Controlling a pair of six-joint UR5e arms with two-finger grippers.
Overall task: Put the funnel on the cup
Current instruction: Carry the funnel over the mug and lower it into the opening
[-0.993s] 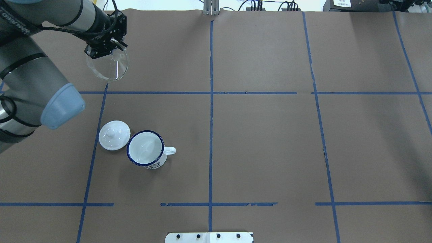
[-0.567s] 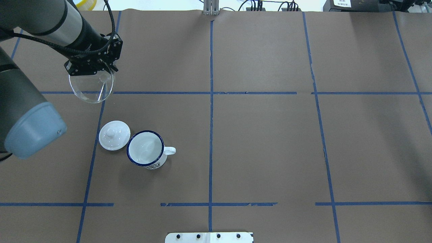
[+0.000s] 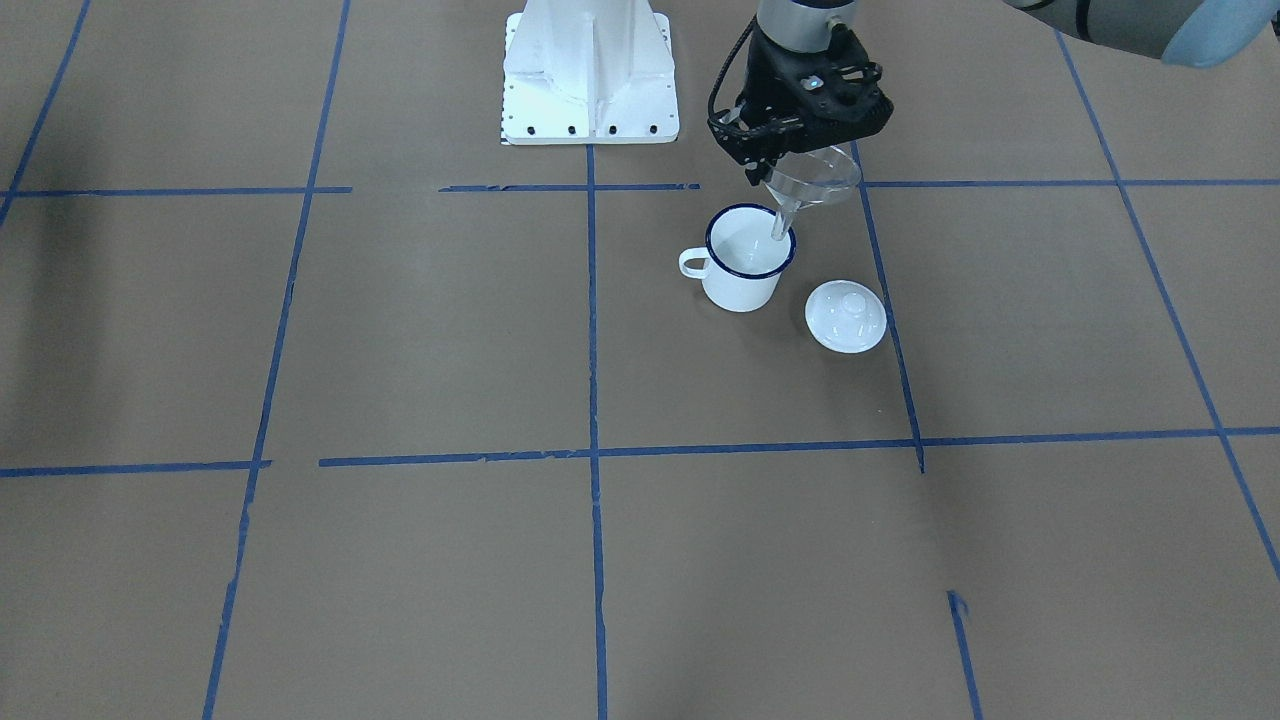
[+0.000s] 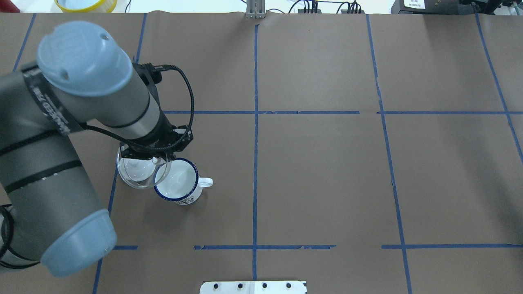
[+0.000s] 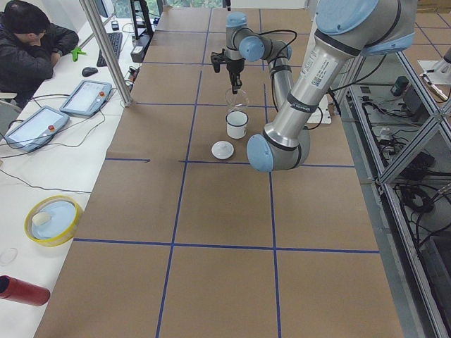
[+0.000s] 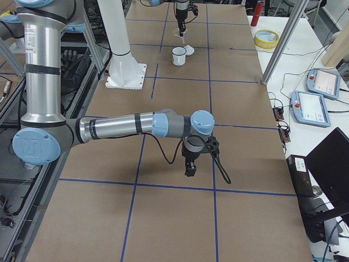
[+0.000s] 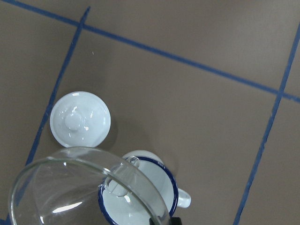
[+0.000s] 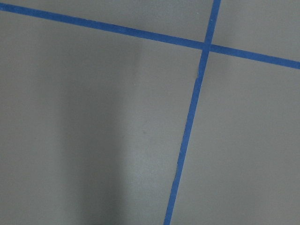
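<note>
The clear glass funnel [image 3: 812, 172] hangs in my left gripper [image 3: 775, 160], which is shut on its rim. It is tilted, and its stem [image 3: 780, 225] points into the mouth of the white mug with the blue rim [image 3: 748, 262] without resting on it. In the overhead view the funnel bowl [image 4: 141, 175] lies mostly over the lid and overlaps the mug [image 4: 177, 181]. The left wrist view shows the funnel [image 7: 89, 187] above the mug [image 7: 145, 197]. My right gripper [image 6: 190, 166] shows only in the exterior right view, low over bare table; I cannot tell if it is open.
A white knobbed lid [image 3: 845, 315] lies on the table close beside the mug, on the side away from its handle [image 3: 692, 263]. The white robot base [image 3: 590, 75] stands behind. A yellow bowl [image 5: 53, 220] and red bottle [image 5: 21, 290] sit off the table, near an operator [image 5: 28, 42].
My left arm has carried the funnel from the far left part of the table towards the robot, down to the lid and mug. The mug and the lid have not moved.
</note>
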